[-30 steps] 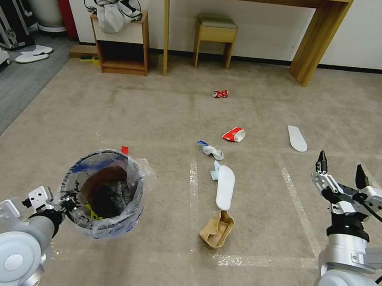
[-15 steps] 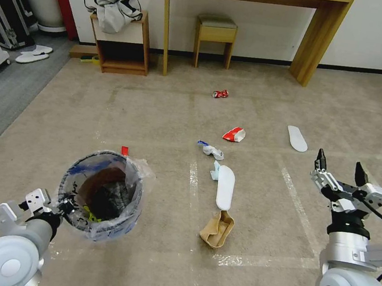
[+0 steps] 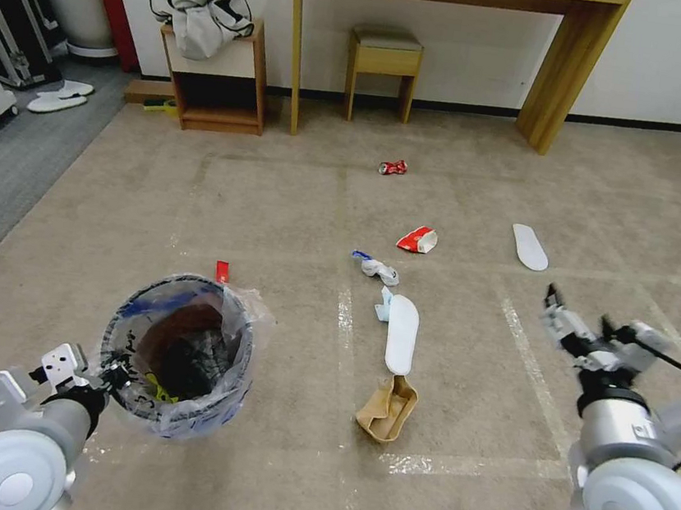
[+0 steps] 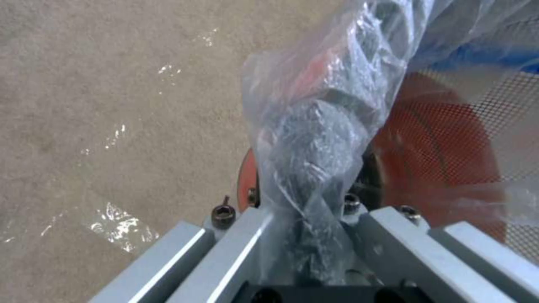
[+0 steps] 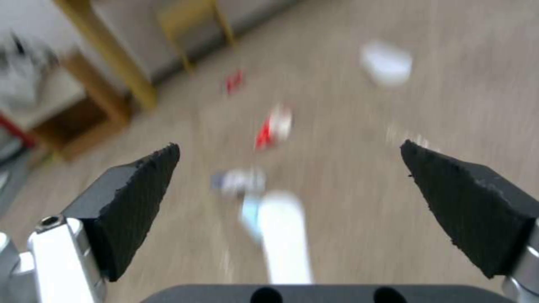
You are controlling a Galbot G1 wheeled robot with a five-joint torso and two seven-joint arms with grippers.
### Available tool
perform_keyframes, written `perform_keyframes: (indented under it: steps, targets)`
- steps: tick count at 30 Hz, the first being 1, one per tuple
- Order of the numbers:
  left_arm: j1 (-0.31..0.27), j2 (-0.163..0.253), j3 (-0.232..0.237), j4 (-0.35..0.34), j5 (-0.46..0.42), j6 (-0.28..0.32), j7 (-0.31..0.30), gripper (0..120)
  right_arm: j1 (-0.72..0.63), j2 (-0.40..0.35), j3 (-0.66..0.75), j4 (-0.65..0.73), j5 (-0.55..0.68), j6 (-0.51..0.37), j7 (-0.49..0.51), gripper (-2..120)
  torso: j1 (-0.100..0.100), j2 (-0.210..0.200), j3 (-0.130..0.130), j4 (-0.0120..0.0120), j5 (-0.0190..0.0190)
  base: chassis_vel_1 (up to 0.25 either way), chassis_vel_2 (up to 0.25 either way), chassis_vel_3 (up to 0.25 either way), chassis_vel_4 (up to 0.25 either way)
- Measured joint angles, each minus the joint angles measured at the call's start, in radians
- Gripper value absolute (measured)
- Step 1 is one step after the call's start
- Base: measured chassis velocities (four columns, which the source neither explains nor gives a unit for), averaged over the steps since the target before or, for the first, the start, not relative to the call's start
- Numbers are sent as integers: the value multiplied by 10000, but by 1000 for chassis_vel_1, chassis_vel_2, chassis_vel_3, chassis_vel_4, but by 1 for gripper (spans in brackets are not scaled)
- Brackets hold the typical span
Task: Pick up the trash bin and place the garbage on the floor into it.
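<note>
You see the small round mesh trash bin (image 3: 179,355), dark inside and lined with a crinkled clear plastic bag with blue print (image 4: 320,126); your left gripper (image 3: 107,367) is clamped on its near rim, through the bag. Your right gripper (image 3: 589,323) hangs wide open and holds nothing. To its left on the beige carpet floor (image 3: 281,198) lie a long white flat insole (image 3: 401,333), a tan paper carton (image 3: 386,409) and a white-blue crumpled scrap (image 3: 376,268). Beyond it lie a red-white paper cup (image 3: 418,239), a second white insole (image 3: 530,247) and a crushed red can (image 3: 392,167).
</note>
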State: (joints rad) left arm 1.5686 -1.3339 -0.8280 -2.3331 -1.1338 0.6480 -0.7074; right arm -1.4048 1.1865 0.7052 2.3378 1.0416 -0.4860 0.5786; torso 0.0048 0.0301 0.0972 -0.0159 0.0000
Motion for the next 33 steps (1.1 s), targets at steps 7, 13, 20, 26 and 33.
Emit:
perform_keyframes:
  steps: [7,13,20,26,33]
  targets:
    - [-22,100,-124,133,-32,-3,1,0,397,-102,-298,-457,2415,-1599,1872,100,0,0,0,0,0,0,0,0,0]
    - [-27,125,-134,333,-35,-6,13,0,157,-152,-360,-687,2506,-1718,2037,100,0,0,0,-1,-1,0,0,0,0]
    - [-90,116,-136,448,-30,-14,20,0,-77,-405,-521,-829,2598,-1756,2160,100,0,1,0,-1,0,0,0,0,0]
    - [-175,129,-145,593,-30,-20,21,0,-276,-418,-821,-847,2617,-1760,2255,100,0,0,-1,-1,0,0,0,0,0]
    - [-228,122,-145,738,-19,-39,21,0,-463,-202,-1418,-985,2642,-1824,2495,100,0,0,0,-1,-1,0,0,0,0]
